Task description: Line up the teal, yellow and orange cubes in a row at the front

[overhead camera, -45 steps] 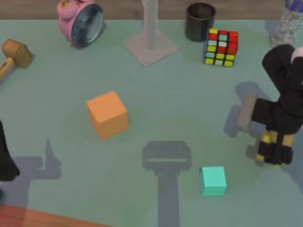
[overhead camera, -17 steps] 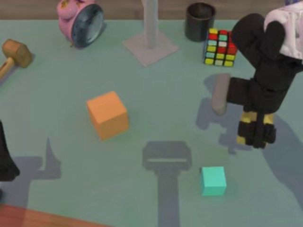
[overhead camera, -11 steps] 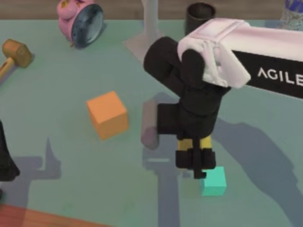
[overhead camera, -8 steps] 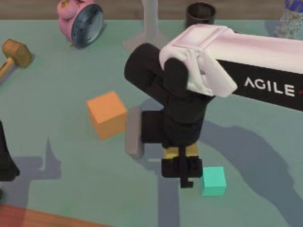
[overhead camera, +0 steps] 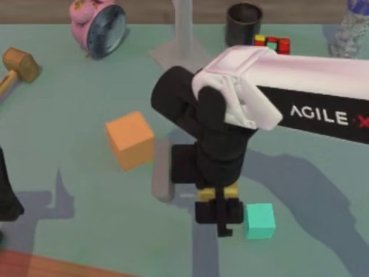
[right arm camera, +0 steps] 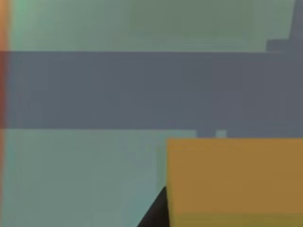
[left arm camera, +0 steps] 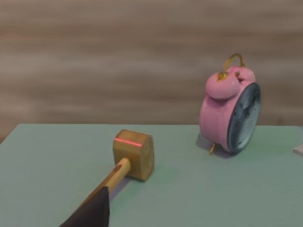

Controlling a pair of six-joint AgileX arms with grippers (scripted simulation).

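The right gripper sits low in the frame, right of centre in the top view, closed on the yellow cube, of which only a sliver shows under the black wrist. In the right wrist view that cube fills the lower right corner, close against the camera, with the table's surface and a broad band of shadow beyond it. Over the last few seconds the right arm has swung in from the right edge of the frame, carrying the cube across the table, and over the last half second it has slowed to a small drift toward the bottom. The gripper now hangs just beside the teal cube, on its left. The orange cube has not moved; it lies left of centre, well apart from the other two.

My reading is that the yellow cube is about to be set down next to the teal one, which would leave the orange cube still to bring forward.

The left arm stays parked at the left edge; a dark finger tip shows at the bottom of the left wrist view.
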